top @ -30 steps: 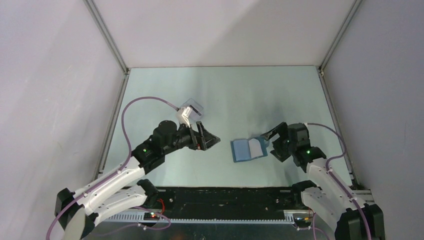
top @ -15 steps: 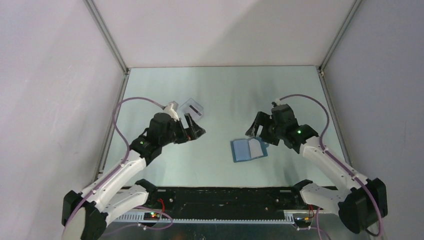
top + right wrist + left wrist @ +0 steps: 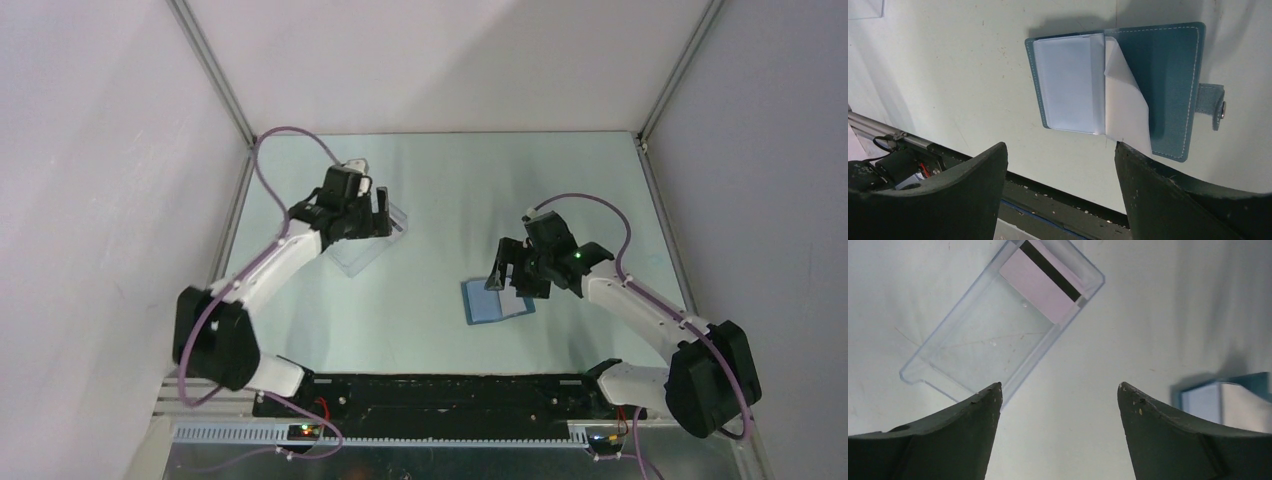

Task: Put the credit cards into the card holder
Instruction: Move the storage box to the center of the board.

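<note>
Overhead, left fingers (image 3: 948, 440) spread empty above clear box (image 3: 983, 345) edge; right fingers (image 3: 938, 200) likewise above card holder (image 3: 1168, 70).

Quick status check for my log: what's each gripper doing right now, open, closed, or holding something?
Left gripper: open, holding nothing, by the clear plastic box.
Right gripper: open, holding nothing, by the opened card holder.

light: bright, diffuse | shadows: soft, along card holder (image 3: 1168, 75) edge | sharpness: wrist views crisp, top view softer
</note>
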`<state>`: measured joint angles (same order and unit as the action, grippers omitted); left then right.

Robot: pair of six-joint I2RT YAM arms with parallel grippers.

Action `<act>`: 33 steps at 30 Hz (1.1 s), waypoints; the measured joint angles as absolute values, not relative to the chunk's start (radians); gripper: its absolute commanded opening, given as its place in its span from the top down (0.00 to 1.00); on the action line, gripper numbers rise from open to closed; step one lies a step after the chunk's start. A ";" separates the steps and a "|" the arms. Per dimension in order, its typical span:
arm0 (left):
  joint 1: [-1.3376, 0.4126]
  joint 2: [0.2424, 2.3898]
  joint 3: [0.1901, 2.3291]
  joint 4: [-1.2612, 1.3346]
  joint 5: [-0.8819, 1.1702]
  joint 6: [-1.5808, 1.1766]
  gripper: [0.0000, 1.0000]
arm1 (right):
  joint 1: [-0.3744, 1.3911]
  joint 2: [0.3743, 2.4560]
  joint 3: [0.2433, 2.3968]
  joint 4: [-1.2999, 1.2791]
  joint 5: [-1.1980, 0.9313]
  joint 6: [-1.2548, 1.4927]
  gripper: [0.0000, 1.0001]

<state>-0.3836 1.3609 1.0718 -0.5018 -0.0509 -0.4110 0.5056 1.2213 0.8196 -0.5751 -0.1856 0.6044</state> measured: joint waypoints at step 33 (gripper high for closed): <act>-0.616 1.648 1.111 -0.587 -0.058 -0.020 1.00 | 0.405 1.254 0.851 -0.557 -0.413 0.524 0.18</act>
<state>-0.6159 1.6478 1.1107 -0.5869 -0.0578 -0.0200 0.4053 1.2537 0.8509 -0.5568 -0.4129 0.5236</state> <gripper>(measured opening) 0.011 0.815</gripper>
